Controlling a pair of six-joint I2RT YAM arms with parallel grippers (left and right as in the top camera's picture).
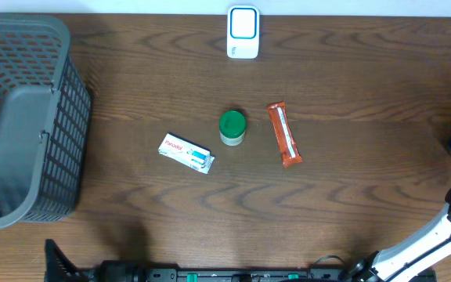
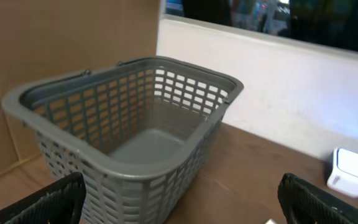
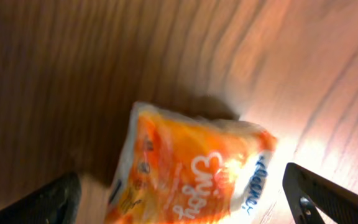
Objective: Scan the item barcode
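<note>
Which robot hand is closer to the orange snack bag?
Right. The right gripper hangs above the orange snack bag, with a finger on each side. The left gripper is far off on the other side, facing the grey basket.

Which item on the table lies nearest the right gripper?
The orange pouch at the far right, directly beneath the open right gripper. The white box, green-lidded jar and red stick packet all lie mid-table, well away from it.

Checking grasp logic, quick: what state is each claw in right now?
Left claw: open, holding nothing.
Right claw: open over the orange packet, not gripping it.
</note>
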